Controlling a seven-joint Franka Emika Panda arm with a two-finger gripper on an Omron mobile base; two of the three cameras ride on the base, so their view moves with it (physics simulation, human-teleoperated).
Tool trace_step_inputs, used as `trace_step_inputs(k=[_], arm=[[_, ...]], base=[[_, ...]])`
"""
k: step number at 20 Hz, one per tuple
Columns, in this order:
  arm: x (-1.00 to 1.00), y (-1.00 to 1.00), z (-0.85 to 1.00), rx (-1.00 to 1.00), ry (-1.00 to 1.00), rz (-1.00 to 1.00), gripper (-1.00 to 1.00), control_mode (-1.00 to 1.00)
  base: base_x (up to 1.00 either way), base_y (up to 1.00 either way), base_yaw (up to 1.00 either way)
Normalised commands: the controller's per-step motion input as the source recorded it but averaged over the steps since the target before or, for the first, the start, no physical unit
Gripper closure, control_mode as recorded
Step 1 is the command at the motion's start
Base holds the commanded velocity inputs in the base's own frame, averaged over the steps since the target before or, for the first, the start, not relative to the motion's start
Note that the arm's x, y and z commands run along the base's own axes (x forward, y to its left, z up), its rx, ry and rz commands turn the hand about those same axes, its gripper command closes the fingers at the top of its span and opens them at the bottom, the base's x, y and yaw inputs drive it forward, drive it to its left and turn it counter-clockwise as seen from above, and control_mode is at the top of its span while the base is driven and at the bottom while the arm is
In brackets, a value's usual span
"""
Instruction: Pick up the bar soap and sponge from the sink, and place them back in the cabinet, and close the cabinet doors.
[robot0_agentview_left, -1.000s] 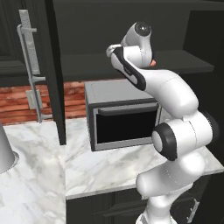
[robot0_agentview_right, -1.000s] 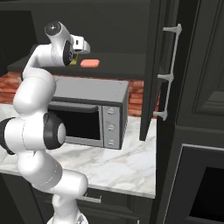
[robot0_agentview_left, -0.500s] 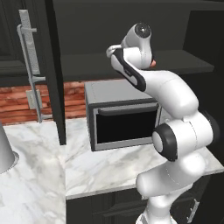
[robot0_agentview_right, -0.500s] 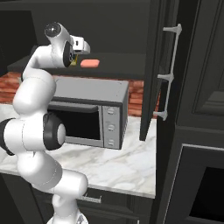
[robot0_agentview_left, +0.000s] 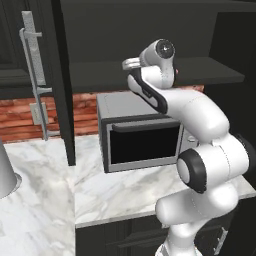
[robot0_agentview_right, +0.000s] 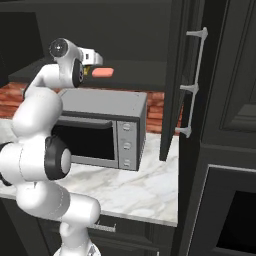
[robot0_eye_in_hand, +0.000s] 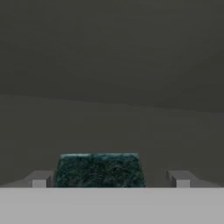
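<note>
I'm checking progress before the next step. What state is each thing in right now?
sponge: on the cabinet shelf, green face toward the hand, between the fingers, a gap each side
gripper: open
bar soap: lying on the shelf
cabinet doors: open
microwave: door shut

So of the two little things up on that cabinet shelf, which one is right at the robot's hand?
The sponge, dark green scrub face showing, lies between the fingertips of the open end effector. The pink bar soap lies further along the shelf, apart from it.
</note>
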Motion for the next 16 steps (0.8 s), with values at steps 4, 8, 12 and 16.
trace_step_inputs(k=[4,8,12,16], arm=[[-0.18,0.0,0.0,0.0,-0.07,0.0,-1.0,-1.0],[-0.39,0.0,0.0,0.0,-0.03,0.0,-1.0,-1.0],[-0.43,0.0,0.02,0.0,-0.03,0.0,-1.0,-1.0],[-0.36,0.0,0.08,0.0,-0.06,0.0,-1.0,-1.0]], base=[[0.0,0.0,0.0],[0.0,0.0,0.0],[0.0,0.0,0.0],[0.0,0.0,0.0]])
